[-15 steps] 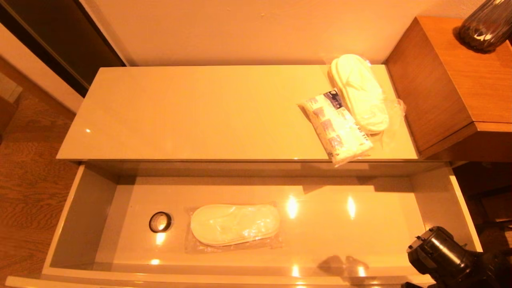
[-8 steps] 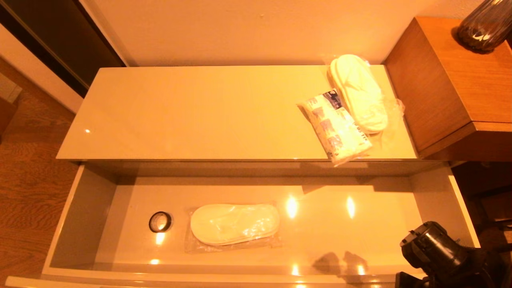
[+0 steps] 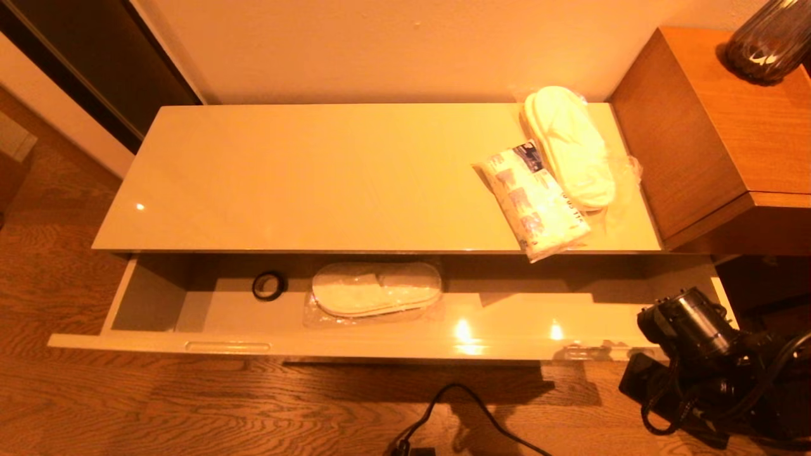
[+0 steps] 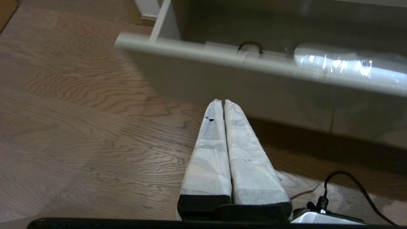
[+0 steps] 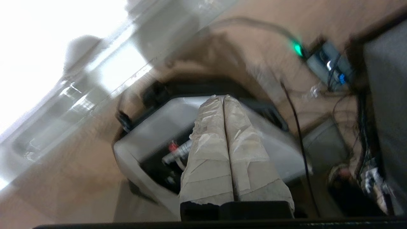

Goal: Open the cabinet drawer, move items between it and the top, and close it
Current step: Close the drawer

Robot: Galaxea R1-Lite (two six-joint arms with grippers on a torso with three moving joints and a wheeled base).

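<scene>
The cabinet drawer (image 3: 355,346) stands partly open below the top (image 3: 317,183). Inside it lie a black tape ring (image 3: 268,285) and bagged white slippers (image 3: 376,289), half under the top's shadow. On the top's right end rest a white packet with blue print (image 3: 535,199) and another bagged pair of slippers (image 3: 570,147). My right arm (image 3: 690,323) is at the drawer's right front corner; its gripper (image 5: 223,97) is shut and empty. My left gripper (image 4: 222,101) is shut and empty, low over the floor in front of the drawer front (image 4: 254,82), with the tape ring (image 4: 250,47) beyond it.
A taller brown wooden cabinet (image 3: 709,126) with a dark vase (image 3: 770,41) adjoins the right end. Wooden floor lies in front, with a black cable (image 3: 469,405) trailing across it. A dark doorway (image 3: 95,69) is at the back left.
The drawer has slid in by about half, carrying the tape ring and slippers toward the top's front edge. My right arm has moved inward with the drawer's right front corner.
</scene>
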